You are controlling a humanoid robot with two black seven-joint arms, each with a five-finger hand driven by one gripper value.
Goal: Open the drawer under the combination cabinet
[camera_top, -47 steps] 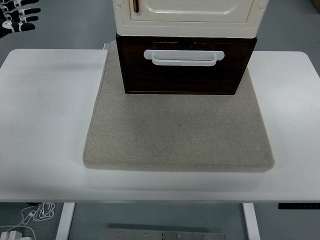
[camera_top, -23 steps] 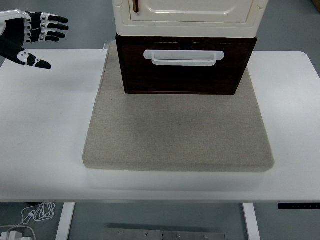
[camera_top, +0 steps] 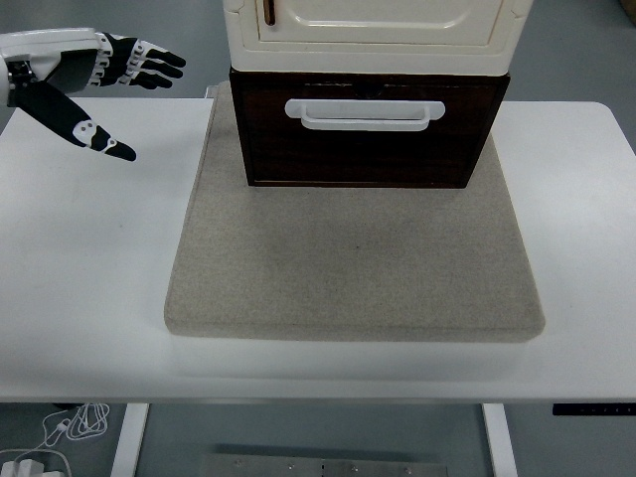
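Drawer [camera_top: 358, 139] closed beneath cream cabinet [camera_top: 373, 30], on mat [camera_top: 353, 268]. Left hand [camera_top: 75, 84] at ten o'clock above tabletop [camera_top: 79, 278], fingers [camera_top: 149, 65] spread wide, empty.

A white table [camera_top: 89, 298] carries 1 beige mat [camera_top: 353, 268], lying flat at its centre.

I see my left hand [camera_top: 75, 79] reaching in from the upper left edge — fingers [camera_top: 149, 62] spread and straight, pointing right, thumb angled down and apart from them, holding nothing. My right arm isn't in view.
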